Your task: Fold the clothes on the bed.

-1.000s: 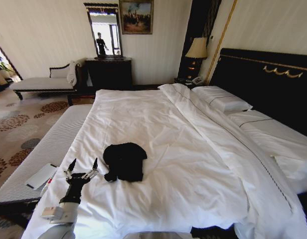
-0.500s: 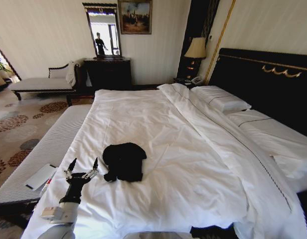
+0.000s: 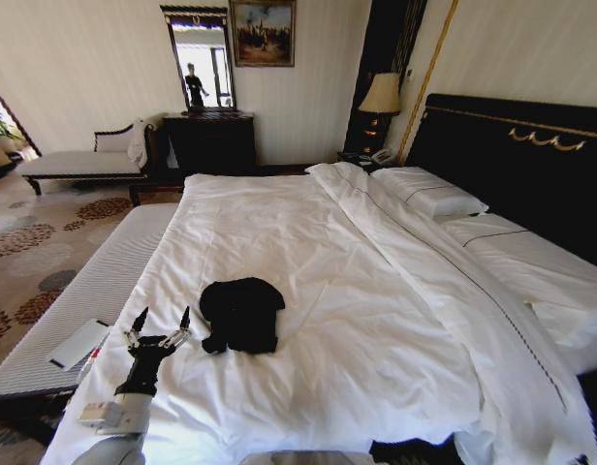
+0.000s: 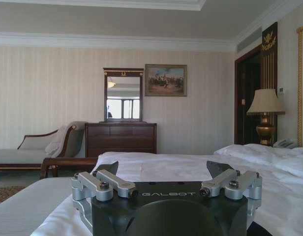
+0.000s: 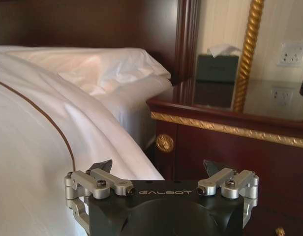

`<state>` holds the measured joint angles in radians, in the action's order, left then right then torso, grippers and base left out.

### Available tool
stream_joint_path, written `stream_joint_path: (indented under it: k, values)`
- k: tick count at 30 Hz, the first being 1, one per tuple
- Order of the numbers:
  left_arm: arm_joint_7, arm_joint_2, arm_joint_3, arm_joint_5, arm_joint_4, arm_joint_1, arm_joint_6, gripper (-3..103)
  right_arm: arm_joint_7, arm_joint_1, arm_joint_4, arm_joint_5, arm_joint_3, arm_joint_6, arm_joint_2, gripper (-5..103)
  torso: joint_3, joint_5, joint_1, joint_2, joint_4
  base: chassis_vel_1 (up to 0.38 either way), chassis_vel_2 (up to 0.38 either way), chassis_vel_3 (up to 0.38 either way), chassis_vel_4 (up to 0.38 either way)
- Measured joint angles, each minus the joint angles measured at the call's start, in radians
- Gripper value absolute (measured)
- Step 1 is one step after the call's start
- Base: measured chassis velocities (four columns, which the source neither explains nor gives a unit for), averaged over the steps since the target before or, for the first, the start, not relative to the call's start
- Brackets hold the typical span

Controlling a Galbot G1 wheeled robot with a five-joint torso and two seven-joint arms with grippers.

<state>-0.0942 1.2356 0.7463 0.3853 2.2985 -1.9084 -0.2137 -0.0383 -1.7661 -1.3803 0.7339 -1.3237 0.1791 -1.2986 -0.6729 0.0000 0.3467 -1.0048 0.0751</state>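
only our right arm is shifting since a moment ago: we are still holding our left gripper (image 3: 159,325) over the duvet's near edge, jaws spread apart and empty. the black t-shirt (image 3: 242,313) is lying bunched on the bed (image 3: 376,291), just to the right of that gripper and slightly farther in, so our left arm is the nearer one. our right gripper (image 5: 159,172) is moving, open, by the nightstand (image 5: 230,132).

T-shirt (image 3: 242,314): soft matt black cloth
Duvet (image 3: 308,262): white cloth, creased
Headboard (image 3: 517,165): dark glossy wood, gold trim
Nightstand (image 5: 230,142): polished reddish wood
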Motion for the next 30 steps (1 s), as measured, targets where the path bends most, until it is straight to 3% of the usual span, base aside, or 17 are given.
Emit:
stream_joint_path:
  k: [8,14,20,24,30]
  values:
    - [0.001,0.005,-0.006,-0.01,0.008,-0.013,-0.002,100,0.055,-0.078,-0.17,-0.066,-0.008,0.088,-0.015,100,0.0,-0.0001,0.0,0.0,0.0002,0.0,0.0,0.0,0.0]
    - [0.002,0.01,-0.005,-0.014,0.015,-0.017,-0.003,100,0.078,-0.107,-0.275,-0.07,-0.013,0.116,-0.019,100,0.0,0.0,0.0,0.0,0.0001,0.0,0.0,0.0,0.0]
    - [0.003,0.014,-0.002,-0.015,0.021,-0.024,-0.005,100,0.22,-0.135,-0.377,-0.143,-0.028,0.22,0.005,100,0.0,0.0001,0.0,0.0,0.0002,0.0,0.0,0.0,0.0]
    - [0.003,0.016,-0.001,-0.015,0.024,-0.026,-0.005,100,0.243,-0.138,-0.432,-0.141,-0.028,0.223,0.031,100,0.0,0.0,0.0,0.0,0.0,0.0,0.0,0.0,0.0]
    - [0.005,0.019,0.001,-0.015,0.023,-0.03,-0.008,100,0.23,-0.138,-0.525,-0.107,0.002,0.169,0.056,100,0.0,0.0,0.0,0.0,0.0001,0.0,0.0,0.0,0.0]
